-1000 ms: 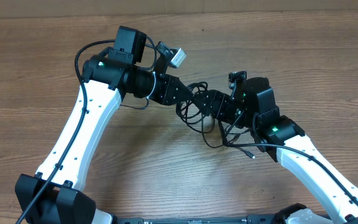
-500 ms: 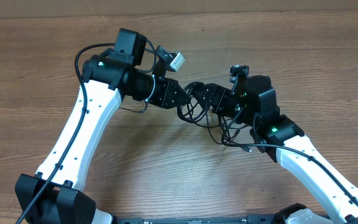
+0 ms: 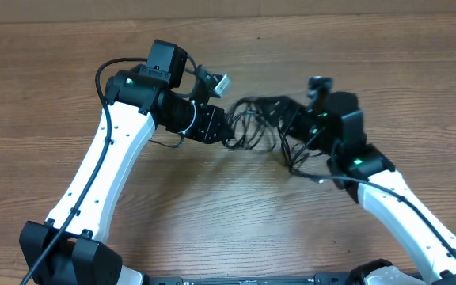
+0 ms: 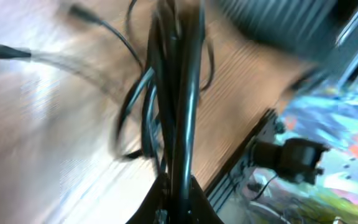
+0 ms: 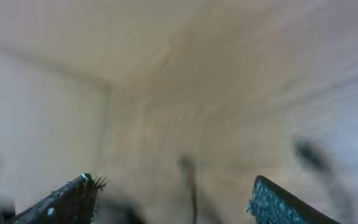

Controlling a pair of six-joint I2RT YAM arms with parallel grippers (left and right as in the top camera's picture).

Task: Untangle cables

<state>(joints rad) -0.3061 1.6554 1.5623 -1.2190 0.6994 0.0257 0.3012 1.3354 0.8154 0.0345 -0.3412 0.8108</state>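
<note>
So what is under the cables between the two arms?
Through the loops of the cables only the wooden table shows. The left claw, shut on the cables, and the right arm cover the ends of the bundle, so what lies under those is hidden.

We see thin black flexible cables (image 3: 252,127) against a brown wooden table (image 3: 212,222) streaked with fine darker grain. The left arm (image 3: 105,170) and right arm (image 3: 406,210) show us glossy white plastic links, matte black joints and small green lights. Through the left wrist camera, the cables gleam with pale highlights.
</note>
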